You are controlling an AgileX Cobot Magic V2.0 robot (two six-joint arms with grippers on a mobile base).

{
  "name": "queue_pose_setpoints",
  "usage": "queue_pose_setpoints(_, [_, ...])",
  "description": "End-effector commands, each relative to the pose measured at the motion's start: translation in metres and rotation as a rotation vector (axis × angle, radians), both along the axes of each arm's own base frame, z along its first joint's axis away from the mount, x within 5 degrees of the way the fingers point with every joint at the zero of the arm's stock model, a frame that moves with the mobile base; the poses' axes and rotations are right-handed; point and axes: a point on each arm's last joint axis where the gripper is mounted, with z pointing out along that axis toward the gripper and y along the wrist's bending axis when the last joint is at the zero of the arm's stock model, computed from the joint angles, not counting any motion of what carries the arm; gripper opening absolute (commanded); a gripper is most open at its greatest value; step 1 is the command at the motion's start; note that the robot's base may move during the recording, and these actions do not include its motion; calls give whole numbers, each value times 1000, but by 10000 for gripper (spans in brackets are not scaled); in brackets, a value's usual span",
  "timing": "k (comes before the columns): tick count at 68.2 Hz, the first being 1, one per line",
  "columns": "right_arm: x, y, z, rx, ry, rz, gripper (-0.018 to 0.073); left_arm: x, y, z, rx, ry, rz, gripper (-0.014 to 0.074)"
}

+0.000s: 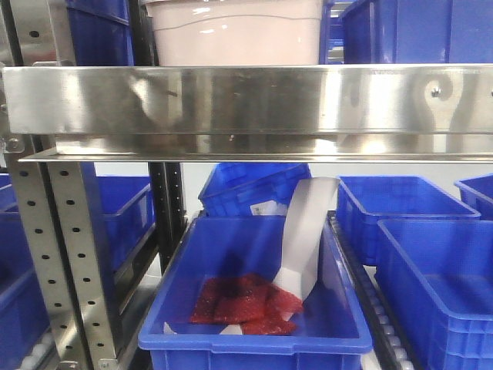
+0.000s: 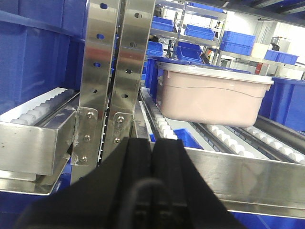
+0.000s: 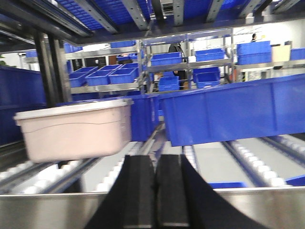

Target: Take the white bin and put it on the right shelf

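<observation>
The white bin [image 1: 235, 32], pale pinkish with a glossy white rim, sits on the roller track of a steel shelf [image 1: 246, 99] behind its shiny front rail. It shows in the left wrist view [image 2: 212, 94] at upper right and in the right wrist view [image 3: 74, 129] at left. My left gripper [image 2: 152, 143] is shut and empty, in front of the rail, left of and below the bin. My right gripper [image 3: 156, 160] is shut and empty, in front of the rail, right of the bin.
Perforated upright posts [image 2: 112, 71] stand left of the bin. A large blue crate [image 3: 233, 112] sits on the rollers right of it. Below the shelf, a blue crate [image 1: 258, 297] holds red packets and a white sheet; more blue crates surround it.
</observation>
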Motion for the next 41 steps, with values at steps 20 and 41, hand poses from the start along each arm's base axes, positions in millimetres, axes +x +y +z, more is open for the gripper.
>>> queue_pose_setpoints(20, [10, -9, -34, -48, -61, -66, 76, -1, 3, 13, -24, -58, 33, -117])
queue_pose_setpoints(41, [8, -6, -87, -62, 31, -31, 76, -1, 3, 13, -24, -58, 33, -117])
